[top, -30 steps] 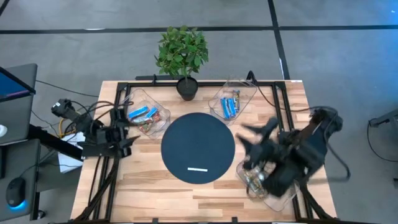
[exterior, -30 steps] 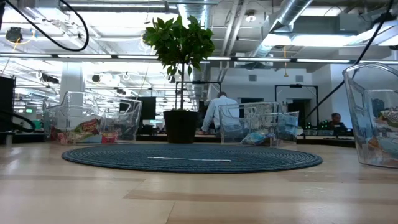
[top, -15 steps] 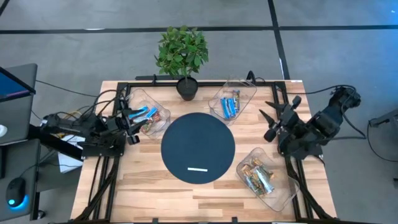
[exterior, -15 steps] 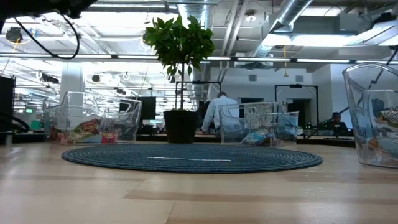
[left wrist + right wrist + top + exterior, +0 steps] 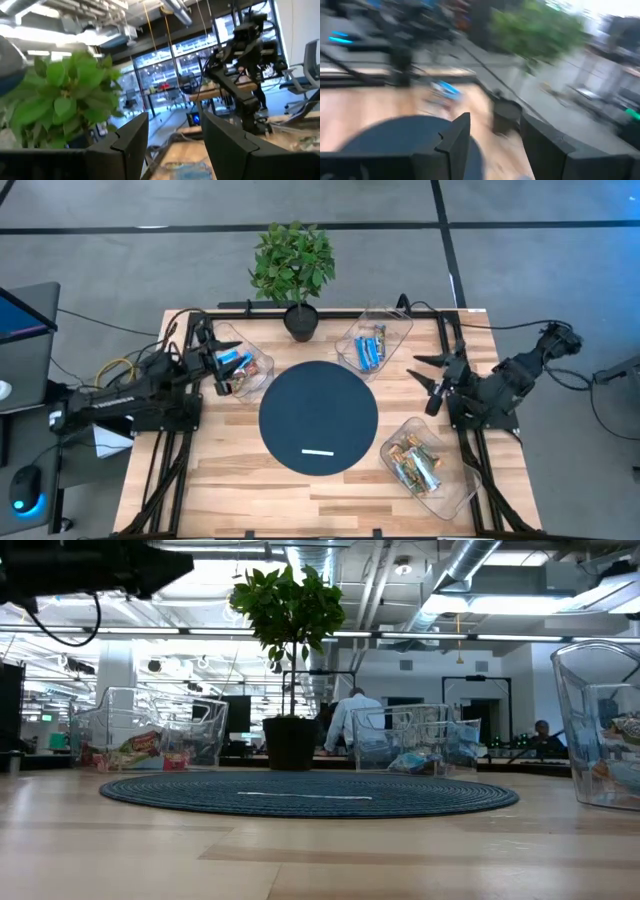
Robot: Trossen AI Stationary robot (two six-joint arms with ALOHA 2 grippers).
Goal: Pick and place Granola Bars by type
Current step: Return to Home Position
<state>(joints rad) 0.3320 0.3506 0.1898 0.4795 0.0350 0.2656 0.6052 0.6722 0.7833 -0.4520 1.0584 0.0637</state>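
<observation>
The Granola Bars lie in three clear trays. The left tray (image 5: 236, 366) holds blue and orange-brown bars, the far tray (image 5: 372, 345) holds blue bars (image 5: 371, 348), and the near-right tray (image 5: 420, 467) holds gold-green bars (image 5: 412, 463). My left gripper (image 5: 212, 358) hovers open at the left tray's left side, holding nothing; the plant stands left of its fingers in its wrist view (image 5: 175, 145). My right gripper (image 5: 428, 383) hangs open and empty between the far tray and the near-right tray, near the table's right edge (image 5: 495, 145).
A round dark mat (image 5: 318, 418) with a thin white strip (image 5: 318, 451) fills the table's middle. A potted plant (image 5: 293, 265) stands at the far edge between the left and far trays. Black rails run along the table's left and right sides. People show in the room behind (image 5: 352, 720).
My right gripper has come down lower and swung toward the far and right edges, empty and open. My left gripper has moved toward the far edge and right, up to the left tray's side. The bars have stayed in their trays.
</observation>
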